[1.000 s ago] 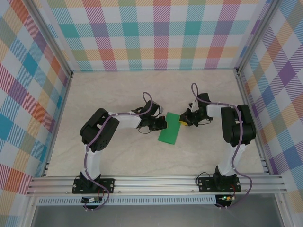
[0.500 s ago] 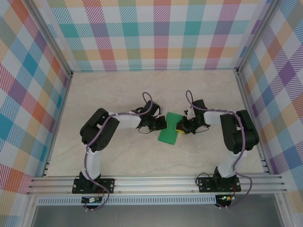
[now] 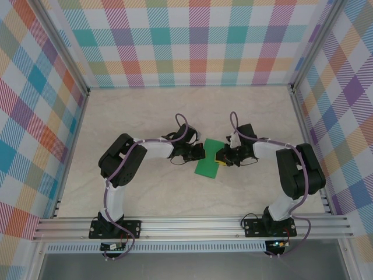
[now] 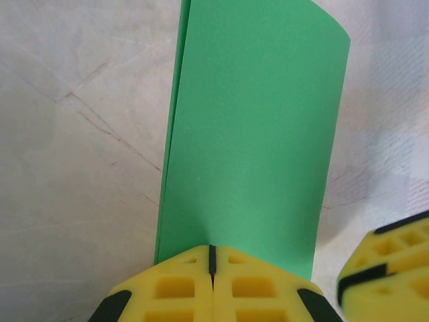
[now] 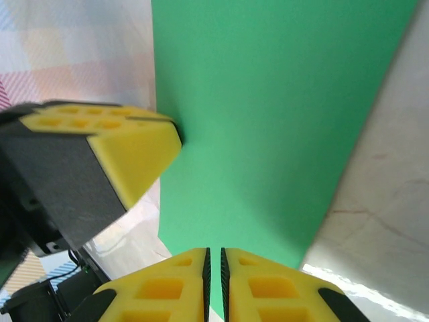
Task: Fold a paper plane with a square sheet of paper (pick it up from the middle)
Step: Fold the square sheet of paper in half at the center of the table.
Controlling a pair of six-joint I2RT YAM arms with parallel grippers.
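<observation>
Since a second ago, I see the right gripper [image 3: 221, 156] shifted left onto the bright green folded paper sheet [image 3: 206, 167]. Sheet: at mid-tabletop [image 3: 151, 111], between both arms. Jaws of left gripper [image 4: 212, 258]: together, pressing down near one sheet edge. Right jaws: at the opposite edge.

Right tool [image 3: 221, 156] nearer, apparently onto sheet [image 3: 206, 166]

Green paper [image 4: 255, 134], yellow/blk L claw [image 4: 212, 258] & R claw [image 5: 214, 258], pastel plaid walls [image 3: 198, 41]
</observation>
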